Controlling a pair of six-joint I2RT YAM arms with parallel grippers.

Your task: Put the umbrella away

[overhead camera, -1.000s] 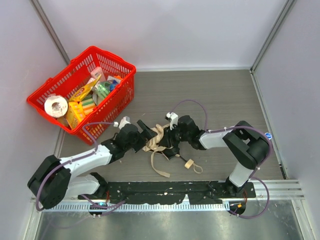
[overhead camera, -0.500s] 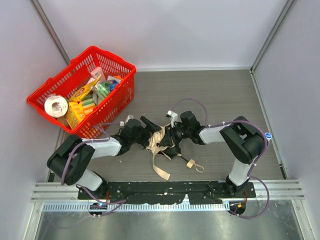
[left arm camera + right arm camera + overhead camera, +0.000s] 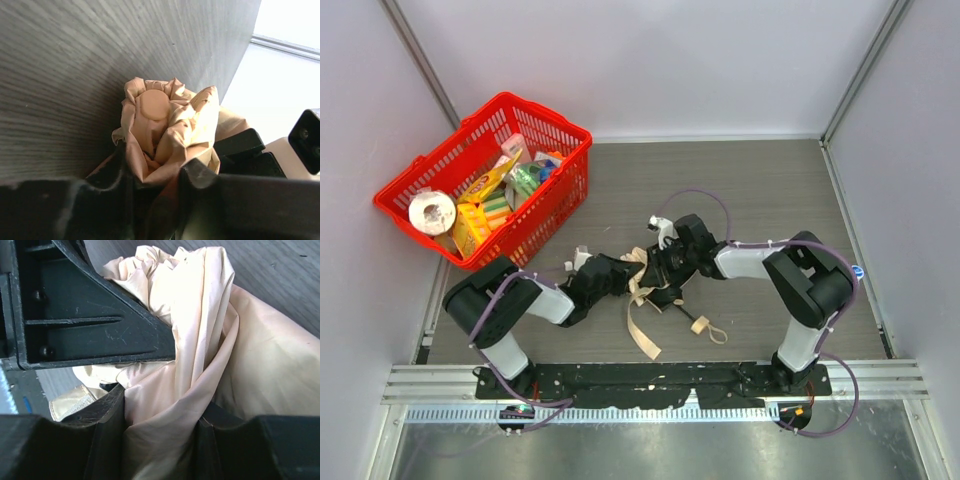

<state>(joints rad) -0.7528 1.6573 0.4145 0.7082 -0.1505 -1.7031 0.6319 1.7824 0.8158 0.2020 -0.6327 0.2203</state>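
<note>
Place: a robot test booth in a lab.
Walls: plain white panels (image 3: 650, 60) framed by metal posts (image 3: 864, 65).
Surface: grey wood-grain surface (image 3: 770, 190), walled on three sides.
Mounting: robot arms (image 3: 760, 262) bolted to a black plate (image 3: 620, 380) beside a metal rail (image 3: 880, 378).
Props: a red basket (image 3: 563, 185) of groceries.

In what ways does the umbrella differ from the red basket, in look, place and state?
The umbrella is soft, crumpled beige fabric with loose straps; the red basket is stiff plastic mesh.
The umbrella lies mid-table near the arms; the red basket stands at the far left.
The left gripper and the right gripper both clamp the umbrella; nothing touches the red basket.
Both are on the grey table.
</note>
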